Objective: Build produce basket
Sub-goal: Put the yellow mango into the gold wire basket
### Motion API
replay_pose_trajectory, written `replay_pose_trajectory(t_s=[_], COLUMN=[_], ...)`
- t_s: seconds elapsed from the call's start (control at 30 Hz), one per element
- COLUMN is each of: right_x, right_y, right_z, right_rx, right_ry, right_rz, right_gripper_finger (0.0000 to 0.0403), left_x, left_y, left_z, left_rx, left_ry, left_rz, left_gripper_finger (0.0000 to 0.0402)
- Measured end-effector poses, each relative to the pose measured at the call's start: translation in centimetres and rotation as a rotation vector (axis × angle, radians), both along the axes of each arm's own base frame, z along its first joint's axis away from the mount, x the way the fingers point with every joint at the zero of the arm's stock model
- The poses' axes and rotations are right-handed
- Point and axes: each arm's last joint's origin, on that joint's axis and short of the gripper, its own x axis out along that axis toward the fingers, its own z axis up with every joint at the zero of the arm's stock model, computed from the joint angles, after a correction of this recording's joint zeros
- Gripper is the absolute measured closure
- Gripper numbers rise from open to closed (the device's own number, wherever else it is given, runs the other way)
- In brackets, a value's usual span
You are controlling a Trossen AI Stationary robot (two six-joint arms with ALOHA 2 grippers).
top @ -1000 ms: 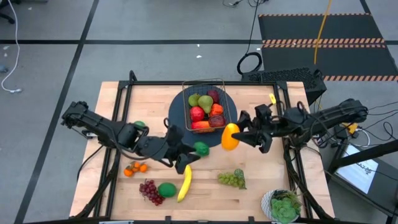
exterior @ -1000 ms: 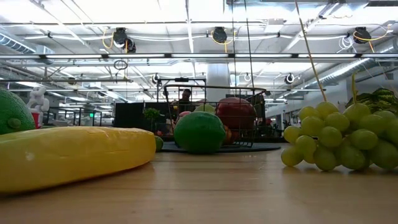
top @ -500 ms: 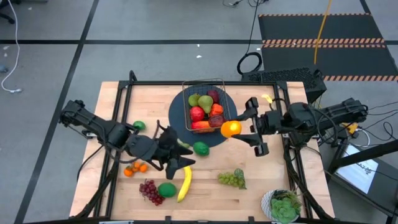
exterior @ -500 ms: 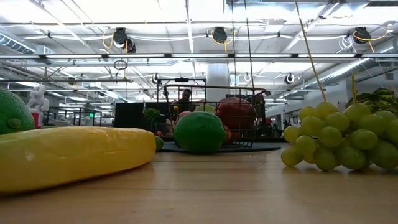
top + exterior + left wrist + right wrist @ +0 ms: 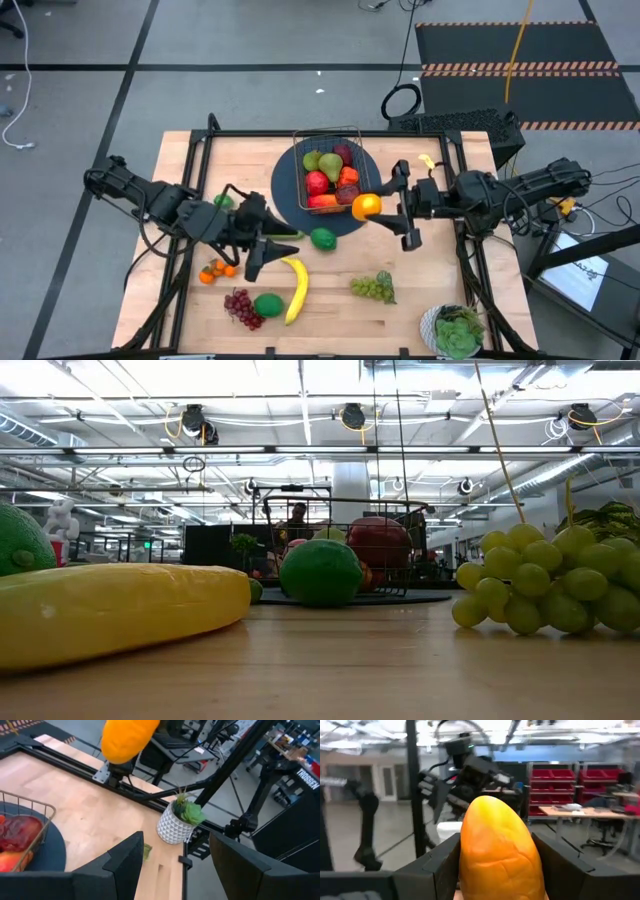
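Observation:
The wire basket [image 5: 330, 172] stands on a round dark-blue mat [image 5: 288, 205] and holds a pear, apples and other produce. My right gripper [image 5: 378, 207] is shut on a yellow-orange mango [image 5: 366, 206] above the mat's rim, by the basket's near right corner. My left gripper [image 5: 262, 240] hangs open and empty above the table, left of a lime [image 5: 322, 238] that rests on the mat's near rim. On the table lie a banana [image 5: 293, 288], purple grapes [image 5: 240, 306], a round green fruit [image 5: 268, 304], oranges [image 5: 217, 270] and green grapes [image 5: 372, 288]. My right gripper pinches the mango's two long sides [image 5: 470, 865] between its fingers [image 5: 440, 867]. The fingers come about level from the table's right side. The mango's rounded end [image 5: 495, 807] sticks out past the fingertips. It is lifted clear of mat and basket.
A potted plant in a white pot [image 5: 455, 330] stands at the table's near right corner. Another lime [image 5: 222, 200] lies behind my left arm. Dark rails [image 5: 200, 160] run along the table's far and side edges.
My left gripper has drawn back toward the table's left edge and risen, away from the lime and the banana, rolling as it went. My right gripper has rolled about its own line, turning the mango with it, and stayed by the basket's near right corner.

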Motion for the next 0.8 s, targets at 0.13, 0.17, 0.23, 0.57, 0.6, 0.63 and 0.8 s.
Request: replay_pose_trajectory(t_s=[0.13,0.17,0.23,0.57,0.6,0.63,0.8], right_x=[-0.1,-0.1,-0.1,-0.1,-0.1,-0.1,-0.1], right_y=[0.1,0.0,0.0,-0.2,-0.3,-0.3,-0.3], right_z=[0.3,0.3,0.3,0.3,0.3,0.3,0.3], right_rx=[0.023,0.025,0.029,0.265,0.311,0.357,0.561], right_ry=[-0.024,-0.025,-0.025,-0.026,-0.027,-0.027,-0.032], right_rz=[-0.02,-0.03,-0.049,-0.076,-0.068,-0.06,-0.045], right_gripper_finger=[0.0183,0.0183,0.0182,0.0182,0.0182,0.0182,0.0182], left_x=[-0.4,-0.5,-0.5,-0.6,-0.6,-0.6,-0.6], left_y=[-0.7,-1.0,-1.4,-1.9,-1.9,-1.9,-1.8], left_z=[-0.2,-0.3,-0.5,-1.1,-1.1,-1.1,-1.1], left_rx=[0.017,0.02,0.029,0.099,0.108,0.117,0.153], left_ry=[0.017,0.021,0.037,0.074,0.072,0.071,0.066], left_rz=[-0.034,-0.043,-0.059,-0.082,-0.084,-0.086,-0.094], left_gripper_finger=[0.0174,0.0174,0.0174,0.0174,0.0174,0.0174,0.0174])
